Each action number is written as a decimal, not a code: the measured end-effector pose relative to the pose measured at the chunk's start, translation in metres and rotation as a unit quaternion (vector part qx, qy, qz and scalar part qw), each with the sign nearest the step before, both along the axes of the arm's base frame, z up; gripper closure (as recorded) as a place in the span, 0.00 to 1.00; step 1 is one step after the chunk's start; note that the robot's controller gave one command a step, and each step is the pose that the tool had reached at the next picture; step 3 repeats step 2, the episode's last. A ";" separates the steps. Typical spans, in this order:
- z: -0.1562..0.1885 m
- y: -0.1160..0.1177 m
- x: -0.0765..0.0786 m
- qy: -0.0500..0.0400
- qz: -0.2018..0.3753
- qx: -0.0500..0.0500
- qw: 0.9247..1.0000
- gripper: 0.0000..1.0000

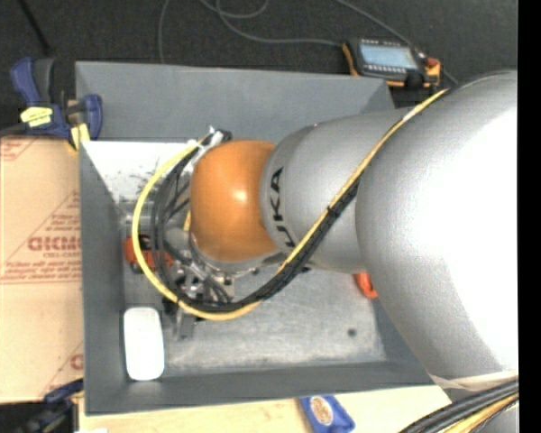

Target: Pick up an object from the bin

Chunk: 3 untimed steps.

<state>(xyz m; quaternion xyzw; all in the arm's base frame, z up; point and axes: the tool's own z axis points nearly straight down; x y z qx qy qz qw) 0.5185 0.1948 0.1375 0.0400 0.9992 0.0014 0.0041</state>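
The gripper [191,289] sits low in the bin's [252,93] left half, near a white block [144,343]. I cannot tell whether it is spread or closed.

A dark, near-black floor [252,25] stretches along the far side, dimly lit. 1 thin pale cable [218,3] loops across it toward a small orange-edged handheld unit [389,59] with a display, upper right.
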 end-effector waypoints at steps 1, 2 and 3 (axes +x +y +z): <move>0.034 -0.010 0.007 0.007 0.000 -0.002 1.000 1.00; 0.070 -0.009 0.014 0.001 -0.002 0.000 1.000 1.00; 0.070 -0.009 0.014 0.001 -0.002 0.000 1.000 1.00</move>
